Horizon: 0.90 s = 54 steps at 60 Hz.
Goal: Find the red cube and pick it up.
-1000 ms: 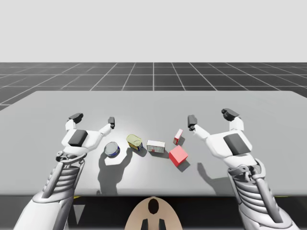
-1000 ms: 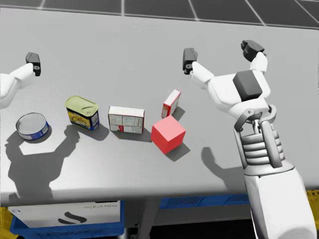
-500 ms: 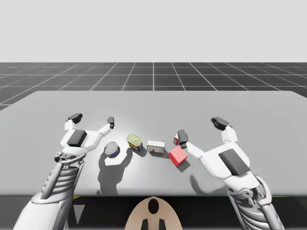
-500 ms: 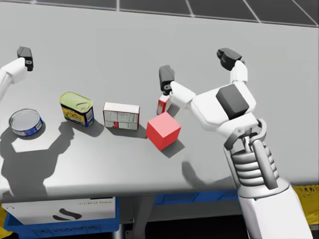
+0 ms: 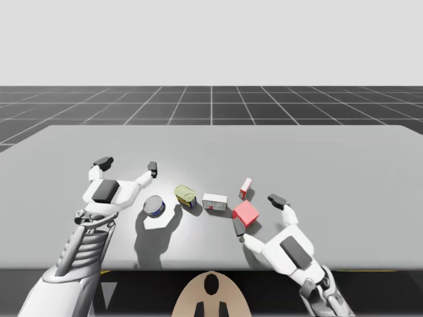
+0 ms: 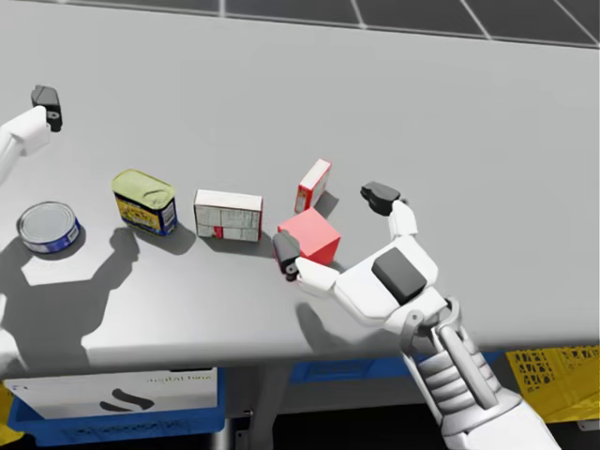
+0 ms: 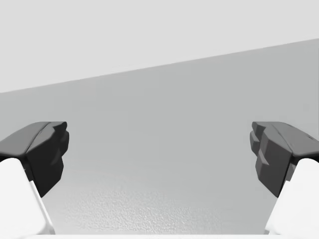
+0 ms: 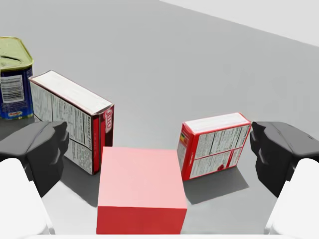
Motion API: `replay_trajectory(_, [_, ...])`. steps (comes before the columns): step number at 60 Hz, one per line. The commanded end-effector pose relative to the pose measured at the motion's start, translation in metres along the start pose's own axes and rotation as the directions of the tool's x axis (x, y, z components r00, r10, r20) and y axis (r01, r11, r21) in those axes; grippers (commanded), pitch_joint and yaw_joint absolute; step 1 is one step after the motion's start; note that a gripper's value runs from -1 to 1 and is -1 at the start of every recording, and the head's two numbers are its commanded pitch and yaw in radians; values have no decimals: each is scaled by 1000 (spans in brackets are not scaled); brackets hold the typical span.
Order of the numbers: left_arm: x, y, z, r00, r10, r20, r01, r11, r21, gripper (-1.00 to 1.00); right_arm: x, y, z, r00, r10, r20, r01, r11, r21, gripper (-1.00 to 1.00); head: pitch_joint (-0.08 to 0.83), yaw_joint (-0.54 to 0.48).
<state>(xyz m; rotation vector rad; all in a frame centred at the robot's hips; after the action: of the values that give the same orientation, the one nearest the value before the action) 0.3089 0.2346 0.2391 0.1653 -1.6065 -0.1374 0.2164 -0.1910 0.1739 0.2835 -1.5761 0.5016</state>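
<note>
Grey table, dark grid floor behind. The red cube sits just below centre in the high view, at the right end of a row: round blue can, green-topped can, white-and-red box. A smaller red-and-white box stands just behind the cube. My right gripper is spread wide, with the cube between its fingers and both fingers apart from its sides. My left gripper hangs spread at left-centre over bare table.
</note>
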Motion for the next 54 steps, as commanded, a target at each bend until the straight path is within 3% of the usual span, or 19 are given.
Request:
replay_trajectory(1, [0, 0, 0, 1000, -1, -1, 1, 1000, -1, -1000, -34, 0, -7, 997, -9, -80, 10, 1000, 14, -1000, 736, -177])
replay_trajectory(18, [0, 0, -1, 1000, 0, -1, 0, 1000, -1, -1000, -49, 4, -24, 980, -71, -185, 81, 996, 44, -1000, 736, -176])
replay_trajectory(29, [0, 0, -1, 1000, 0, 0, 0, 1000, 0, -1000, -49, 7, -35, 964, -133, -231, 156, 984, 87, -1000, 726, -179])
replay_trajectory(34, [0, 0, -1, 1000, -1, 0, 1, 1000, 0, -1000, -49, 6, -37, 966, -126, -224, 149, 985, 91, -1000, 720, -180])
replay_trajectory(35, [0, 0, -1, 1000, -2, 1, 2, 1000, -1, -1000, -49, 6, -37, 968, -126, -218, 147, 986, 83, -909, 717, -180])
replay_trajectory(36, [0, 0, -1, 1000, -2, 1, 2, 1000, 0, -1000, -49, 6, -37, 971, -117, -206, 136, 988, 76, -473, 715, -180])
replay_trajectory(37, [0, 0, -1, 1000, -2, 1, 2, 1000, 0, -1000, -49, 6, -36, 974, -109, -197, 124, 990, 66, -286, 714, -181])
replay_trajectory(38, [0, 0, -1, 1000, -3, 1, 3, 1000, 0, -1000, -50, 6, -36, 976, -107, -190, 120, 991, 57, 324, 713, -180])
replay_trajectory(40, [0, 0, -1, 1000, -4, 0, 4, 1000, -1, -1000, -51, 6, -35, 975, -106, -197, 119, 991, 56, 981, 709, -180])
replay_trajectory(54, [-1, -2, -1, 1000, -8, -1, 8, 1000, -2, -1000, -55, 4, -34, 970, -108, -219, 121, 991, 48, 1000, 668, -183])
